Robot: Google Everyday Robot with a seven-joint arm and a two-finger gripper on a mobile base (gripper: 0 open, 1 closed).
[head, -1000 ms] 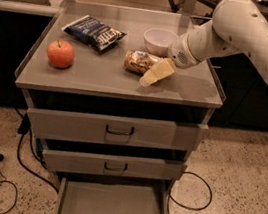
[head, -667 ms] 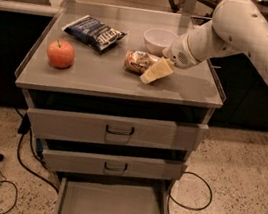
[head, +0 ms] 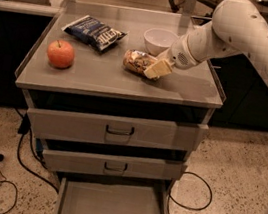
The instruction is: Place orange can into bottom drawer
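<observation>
The orange can [head: 135, 61] lies on its side on top of the cabinet [head: 98, 75], right of the middle, with a mottled orange-brown and cream label. My gripper [head: 156, 68] reaches down from the right and sits against the can's right end, low over the surface. The white arm [head: 237, 31] comes in from the upper right. The bottom drawer [head: 112, 209] is pulled out at the foot of the cabinet, a shallow grey tray with nothing showing in it.
A red-orange apple [head: 61, 53] sits at the left of the top, a dark blue chip bag [head: 95, 32] at the back left, a white bowl [head: 160, 40] behind the can. Two upper drawers [head: 115, 129] are partly out. Cables [head: 6, 180] lie on the floor.
</observation>
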